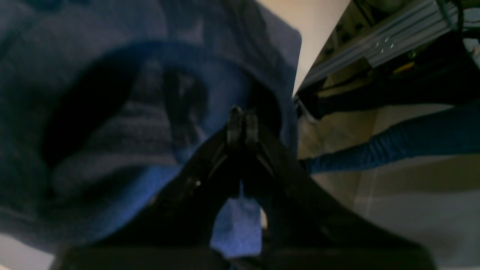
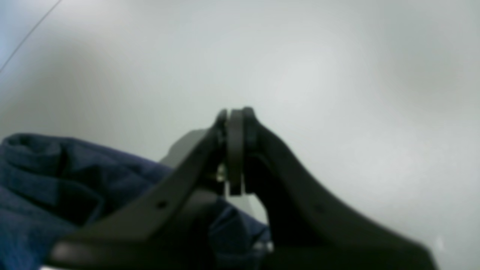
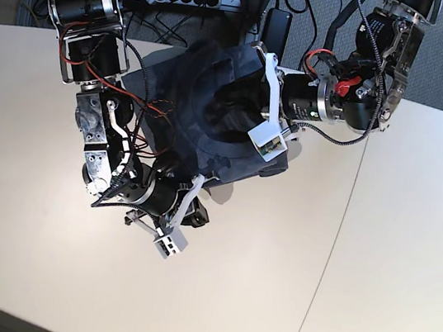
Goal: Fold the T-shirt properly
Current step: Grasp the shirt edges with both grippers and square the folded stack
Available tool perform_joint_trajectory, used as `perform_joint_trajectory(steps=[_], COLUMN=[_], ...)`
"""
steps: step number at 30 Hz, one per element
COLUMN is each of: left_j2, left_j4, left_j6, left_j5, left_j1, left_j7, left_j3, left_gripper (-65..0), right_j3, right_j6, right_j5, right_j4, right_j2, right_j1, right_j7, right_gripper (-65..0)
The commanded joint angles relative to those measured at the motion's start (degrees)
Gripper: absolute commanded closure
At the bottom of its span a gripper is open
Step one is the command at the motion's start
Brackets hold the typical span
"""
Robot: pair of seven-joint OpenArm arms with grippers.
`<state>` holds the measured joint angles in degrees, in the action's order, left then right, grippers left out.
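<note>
T-shirt [image 3: 212, 115] lies bunched on the surface [image 3: 375, 256], between both arms. Your left pincer [image 1: 242, 120] and right pincer [image 2: 236, 116] are both shut with no cloth in them; grip the cloth, then draw them apart evenly to spread it.

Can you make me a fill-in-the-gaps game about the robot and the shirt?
1. The T-shirt is dark ____ in colour.
2. The shirt is bunched up, not yet ____.
3. It lies between ____ robot arms on the table.
4. The left end effector and the right end effector both have their jaws ____.

Missing words: blue; folded; two; shut
</note>
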<state>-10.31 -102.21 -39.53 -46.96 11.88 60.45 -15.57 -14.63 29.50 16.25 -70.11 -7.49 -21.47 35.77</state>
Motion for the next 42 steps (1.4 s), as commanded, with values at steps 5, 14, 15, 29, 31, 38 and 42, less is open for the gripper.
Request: perform_joint_trajectory(steps=[5, 14, 15, 29, 31, 38, 42], left_j2=[-0.2, -5.6, -6.1, -6.9, -6.9, -6.4, -4.7], left_j4=[2.3, 15.1, 16.2, 22.8, 22.8, 22.8, 22.8], left_j6=[-0.5, -0.5, -0.5, -0.5, -0.5, -0.5, -0.5], left_j5=[3.4, 6.1, 6.1, 8.0, 8.9, 8.9, 9.1], left_j1=[-1.0, -8.1, -9.1, -22.4, -23.8, -27.1, -27.3], left_j7=[-0.8, -3.9, -3.9, -5.4, -6.4, -9.7, -9.6], left_j3=[0.1, 0.1, 0.1, 0.0, 0.0, 0.0, 0.0], left_gripper=[0.0, 0.0, 0.0, 0.0, 0.0, 0.0, 0.0], right_j3=[0.3, 0.3, 0.3, 0.9, 1.5, 6.5, 9.7], right_j6=[2.3, 2.3, 2.3, 2.3, 2.3, 2.3, 2.4], right_j5=[0.7, 0.7, 0.8, 11.8, 11.9, 15.2, 16.3], right_j4=[-0.8, -0.8, -0.8, -1.3, -1.3, -3.3, -7.6], right_j2=[-0.4, -1.5, -1.9, -8.6, -9.0, -9.0, -8.6], right_j1=[-1.5, -1.5, -1.5, 1.7, 3.7, 11.8, 17.4], right_j7=[-0.7, 1.2, 1.2, 6.7, 6.4, 6.4, 6.4], right_gripper=[0.0, 0.0, 0.0, 0.0, 0.0, 0.0, 0.0])
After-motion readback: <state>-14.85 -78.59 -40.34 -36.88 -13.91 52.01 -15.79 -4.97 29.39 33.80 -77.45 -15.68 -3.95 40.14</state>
